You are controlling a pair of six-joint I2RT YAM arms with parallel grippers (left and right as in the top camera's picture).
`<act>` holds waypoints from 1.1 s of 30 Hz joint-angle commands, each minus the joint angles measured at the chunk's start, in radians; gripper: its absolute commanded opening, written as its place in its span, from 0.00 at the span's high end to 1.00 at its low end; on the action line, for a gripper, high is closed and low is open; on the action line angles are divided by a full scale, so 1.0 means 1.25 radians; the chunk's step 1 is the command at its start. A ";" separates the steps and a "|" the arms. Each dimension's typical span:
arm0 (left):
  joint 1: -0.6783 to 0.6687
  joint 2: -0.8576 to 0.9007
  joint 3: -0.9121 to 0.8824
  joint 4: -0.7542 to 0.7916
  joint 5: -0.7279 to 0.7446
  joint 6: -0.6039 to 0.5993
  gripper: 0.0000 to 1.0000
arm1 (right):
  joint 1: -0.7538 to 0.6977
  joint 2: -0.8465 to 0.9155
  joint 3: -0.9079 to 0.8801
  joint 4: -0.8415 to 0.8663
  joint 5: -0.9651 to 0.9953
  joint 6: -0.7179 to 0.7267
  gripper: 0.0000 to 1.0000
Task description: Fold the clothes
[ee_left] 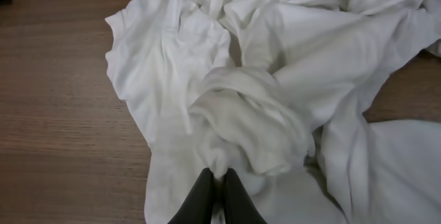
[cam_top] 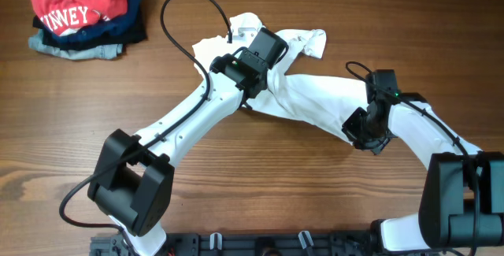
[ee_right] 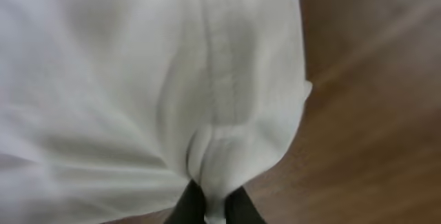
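The clothes, a wrinkled white T-shirt [cam_top: 311,98], lie bunched across the middle of the wooden table. My left gripper [cam_top: 264,71] is over the shirt's upper left part and is shut on a pinch of its fabric [ee_left: 219,177]. In the left wrist view the shirt [ee_left: 275,65] spreads in crumpled folds ahead of the fingers. My right gripper [cam_top: 356,132] sits at the shirt's lower right end, shut on a hemmed edge of the cloth [ee_right: 215,203]. The right wrist view is filled by the white fabric [ee_right: 138,79] with a seam running toward the jaws. No lettering shows on the T-shirt.
A stack of folded garments [cam_top: 87,39] with a red shirt with white letters [cam_top: 79,4] on top stands at the far left corner. Black cables [cam_top: 177,20] loop from the left arm over the table.
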 commanded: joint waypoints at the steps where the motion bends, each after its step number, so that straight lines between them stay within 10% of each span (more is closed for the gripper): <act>1: 0.005 -0.001 -0.006 0.000 0.001 -0.011 0.96 | -0.003 -0.036 0.072 -0.056 0.011 0.011 0.96; 8: 0.005 -0.001 -0.006 0.000 0.001 -0.011 0.96 | -0.020 -0.077 0.269 -0.048 0.038 0.012 0.96; 15: 0.005 -0.001 -0.007 0.000 0.001 -0.011 0.96 | -0.115 0.002 0.275 0.299 0.116 -0.060 0.86; 16: 0.005 -0.001 -0.007 0.000 0.001 -0.011 0.96 | -0.128 0.029 0.275 0.338 0.116 -0.101 0.74; 17: 0.005 -0.001 -0.007 0.000 0.001 -0.011 0.96 | -0.140 0.058 0.277 0.358 0.116 -0.147 0.23; 18: 0.005 0.000 -0.007 0.000 0.004 -0.011 0.96 | -0.150 0.082 0.286 0.349 0.110 -0.164 0.01; 33: 0.005 0.067 -0.007 0.039 0.041 -0.033 0.96 | -0.146 0.103 0.292 -0.057 -0.101 -0.225 0.12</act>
